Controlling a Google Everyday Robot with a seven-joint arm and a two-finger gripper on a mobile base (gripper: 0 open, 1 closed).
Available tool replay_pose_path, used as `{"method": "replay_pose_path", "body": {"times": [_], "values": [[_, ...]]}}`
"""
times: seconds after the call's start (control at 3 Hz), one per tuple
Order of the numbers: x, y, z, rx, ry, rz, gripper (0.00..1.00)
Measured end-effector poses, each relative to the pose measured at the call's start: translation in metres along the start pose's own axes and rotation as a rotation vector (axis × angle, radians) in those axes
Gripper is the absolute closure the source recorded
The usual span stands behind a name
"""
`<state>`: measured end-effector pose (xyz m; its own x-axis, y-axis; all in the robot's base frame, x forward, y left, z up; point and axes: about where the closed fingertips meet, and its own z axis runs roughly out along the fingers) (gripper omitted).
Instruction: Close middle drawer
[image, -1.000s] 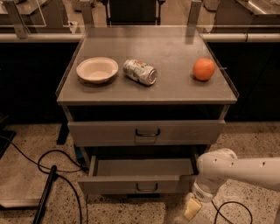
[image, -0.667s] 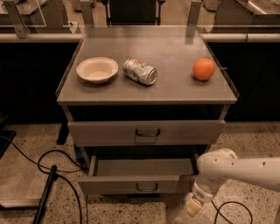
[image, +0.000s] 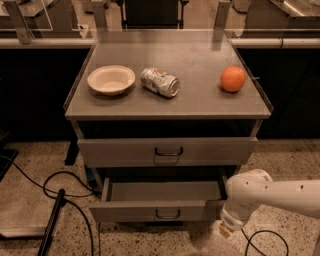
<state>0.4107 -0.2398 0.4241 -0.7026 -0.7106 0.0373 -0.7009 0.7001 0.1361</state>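
From here the middle drawer (image: 130, 211) looks matt grey metal, like the cabinet top (image: 200, 105); my gripper (image: 226, 229), by the drawer's right front corner, hangs off a smooth glossy white arm (image: 280, 192); the can (image: 159, 81) is shiny, crumpled metal.

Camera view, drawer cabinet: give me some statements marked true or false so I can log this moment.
1. The middle drawer is pulled out, with its tray showing. True.
2. The pincer hovers over the cabinet top. False: it is low down, by the right front corner of the middle drawer.
3. The can stands upright. False: it lies on its side.
4. The bowl sits left of the can in the view. True.
5. The orange is inside the middle drawer. False: it rests on the cabinet top, towards the right side.
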Motion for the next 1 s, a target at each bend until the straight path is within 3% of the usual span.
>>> {"method": "replay_pose_path", "body": {"times": [0.33, 1.0], "values": [[-0.009, -0.016, 0.001, 0.051, -0.023, 0.024, 1.00], [-0.027, -0.044, 0.002, 0.133, -0.066, 0.064, 1.00]]}}
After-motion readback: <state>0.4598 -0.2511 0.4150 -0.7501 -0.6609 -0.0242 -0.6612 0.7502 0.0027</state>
